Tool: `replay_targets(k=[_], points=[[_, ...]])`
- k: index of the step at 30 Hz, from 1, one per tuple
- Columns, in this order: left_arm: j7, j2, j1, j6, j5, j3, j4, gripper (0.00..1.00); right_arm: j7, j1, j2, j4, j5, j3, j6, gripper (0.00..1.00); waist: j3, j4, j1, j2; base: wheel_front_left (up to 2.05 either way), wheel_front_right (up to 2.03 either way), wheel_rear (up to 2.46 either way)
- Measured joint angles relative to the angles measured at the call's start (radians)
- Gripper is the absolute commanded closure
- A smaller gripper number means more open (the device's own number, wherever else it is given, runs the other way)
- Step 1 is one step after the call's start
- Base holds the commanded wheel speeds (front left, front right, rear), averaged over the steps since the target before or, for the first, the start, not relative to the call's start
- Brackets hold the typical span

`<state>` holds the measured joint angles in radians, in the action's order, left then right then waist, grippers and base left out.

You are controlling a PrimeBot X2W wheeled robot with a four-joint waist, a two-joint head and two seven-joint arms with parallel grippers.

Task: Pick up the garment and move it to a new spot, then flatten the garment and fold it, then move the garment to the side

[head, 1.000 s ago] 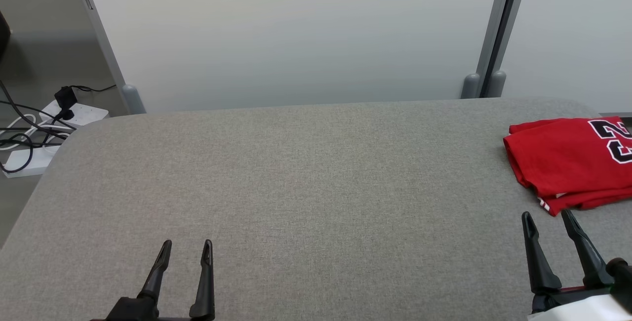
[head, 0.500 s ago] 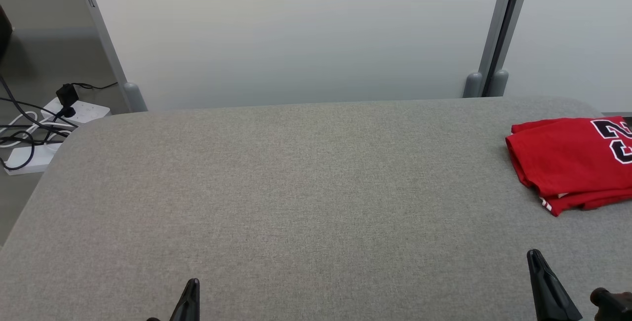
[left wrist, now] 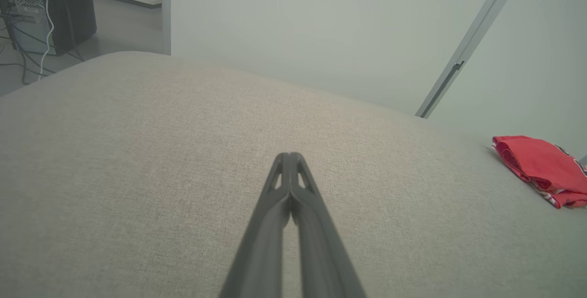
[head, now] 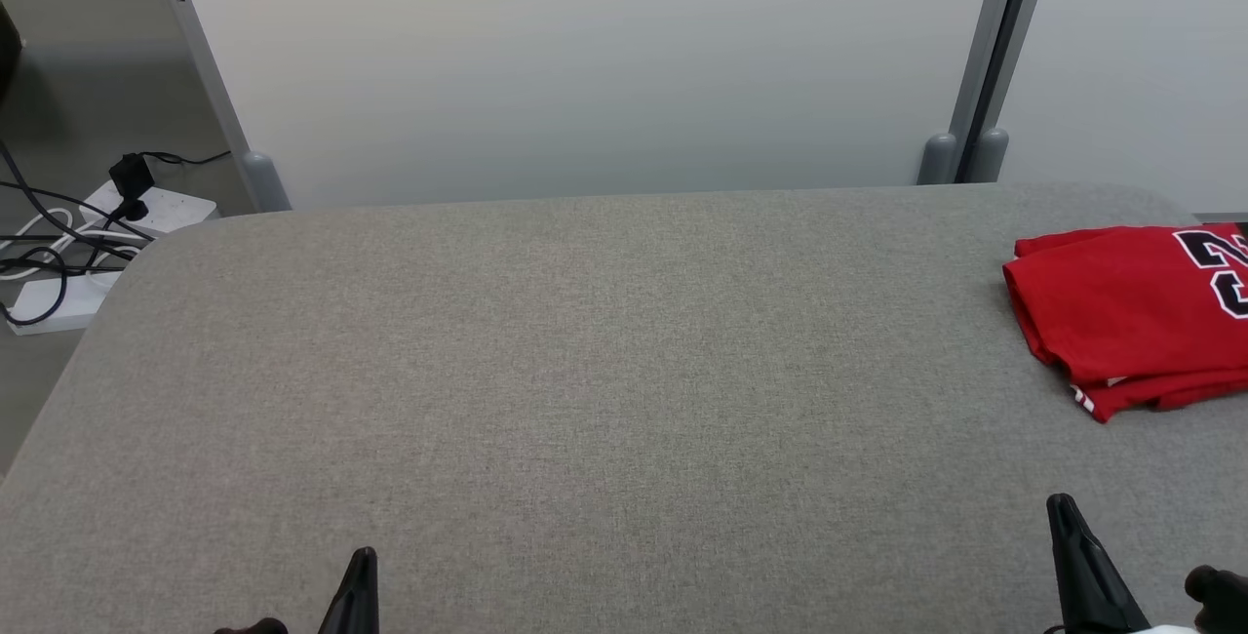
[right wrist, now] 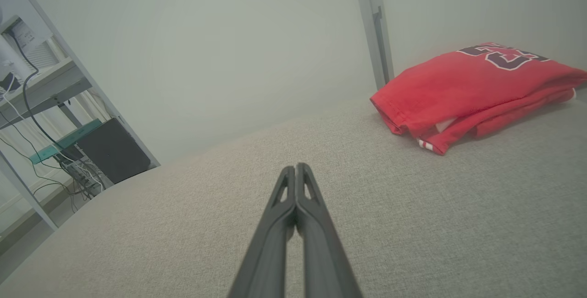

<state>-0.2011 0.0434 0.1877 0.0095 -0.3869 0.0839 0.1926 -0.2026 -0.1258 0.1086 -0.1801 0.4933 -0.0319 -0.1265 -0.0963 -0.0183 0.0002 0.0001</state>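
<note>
Locating the garment first: where does it lie? (A)

Red jersey, folded into a compact stack with a dark number on top. It sits at the far right of the grey fabric tabletop and is cut off by the right edge of the head view. A striped hem pokes out at its near edge. (B)

Grippers? (A)

Left gripper: fingers pressed together tip to tip, nothing between them. Low over bare fabric at the near left, well apart from the jersey. Right gripper: likewise pinched closed and empty, at the near right, pointing toward the far edge. The jersey lies ahead and to its right, near but not touching. In the head view both tips rise from the bottom edge. (B)

Step in hand, by your reading? (A)

The jersey looks folded and set aside, so I judge the task close to done. What's left is parking the arms. To do that well, lift rather than slide, so the tips don't snag the table cover. Route the right arm clear of the loose hem, since a brush there could spoil the fold. (B)

Anything else? (A)

Power strip on the floor past the far left corner. No concern. (B)
</note>
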Motion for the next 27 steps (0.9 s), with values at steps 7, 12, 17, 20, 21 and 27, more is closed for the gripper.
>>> replay_targets(k=[7, 12, 17, 20, 21, 27], points=[[0.023, 0.000, -0.014, -0.009, -0.081, -0.008, 0.004, 1.00, 0.019, 0.019, -0.003, -0.003, 0.072, 0.019, 0.000, 1.00, 0.007, 0.001, 0.0000, 0.0000, 0.00, 0.00, 0.00], [0.035, 0.000, -0.024, -0.013, -0.135, -0.017, 0.010, 1.00, 0.032, 0.019, -0.007, -0.007, 0.123, 0.023, 0.000, 1.00, 0.011, 0.002, -0.0001, 0.0000, 0.00, 0.00, 0.00], [0.053, 0.000, -0.038, -0.019, -0.191, -0.025, 0.011, 1.00, 0.050, 0.031, -0.009, -0.021, 0.174, 0.028, 0.000, 1.00, 0.016, 0.003, -0.0001, 0.0000, 0.00, 0.00, 0.00], [0.060, 0.000, -0.040, -0.026, -0.231, -0.030, 0.014, 1.00, 0.060, 0.040, -0.011, -0.022, 0.205, 0.030, 0.000, 1.00, 0.019, 0.003, -0.0001, 0.0000, 0.00, 0.00, 0.00], [0.062, 0.000, -0.044, -0.026, -0.241, -0.032, 0.015, 1.00, 0.061, 0.040, -0.012, -0.023, 0.215, 0.031, 0.000, 1.00, 0.020, 0.004, -0.0001, 0.0000, 0.00, 0.00, 0.00], [0.079, 0.000, -0.058, -0.028, -0.306, -0.039, 0.016, 1.00, 0.080, 0.044, -0.014, -0.026, 0.276, 0.048, 0.000, 1.00, 0.025, 0.005, -0.0001, 0.0000, 0.00, 0.00, 0.00]])
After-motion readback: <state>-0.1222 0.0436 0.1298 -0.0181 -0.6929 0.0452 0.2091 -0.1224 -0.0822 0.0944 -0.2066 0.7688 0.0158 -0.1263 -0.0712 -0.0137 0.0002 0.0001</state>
